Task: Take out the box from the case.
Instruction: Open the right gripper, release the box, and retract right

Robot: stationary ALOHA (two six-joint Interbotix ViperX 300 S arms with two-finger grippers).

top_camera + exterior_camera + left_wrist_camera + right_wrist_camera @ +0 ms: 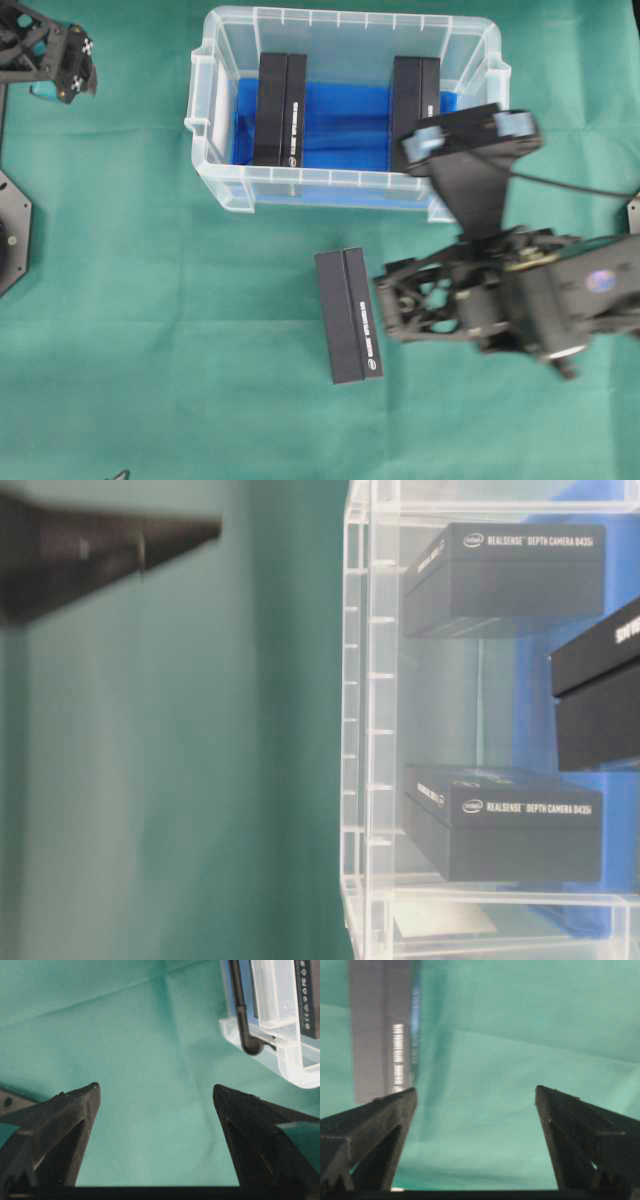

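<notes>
The case (210,120), a clear plastic bin with a blue floor, stands at the back middle of the green cloth. Two black boxes lie in it, one at the left (280,110) and one at the right (415,100). A third black box (348,315) lies outside on the cloth in front of the case. My right gripper (390,305) hovers just right of that box, open and empty. In the right wrist view the gripper (475,1090) has only cloth between its fingers and the box (380,1035) shows blurred at upper left. My left gripper (65,65) is open at the far back left.
In the left wrist view my left gripper (155,1089) is open over cloth, with a corner handle of the case (285,1055) and a black cable (240,1010) at upper right. My right arm's elbow (470,140) overhangs the case's right front corner. Black mounts (10,235) sit at the left edge.
</notes>
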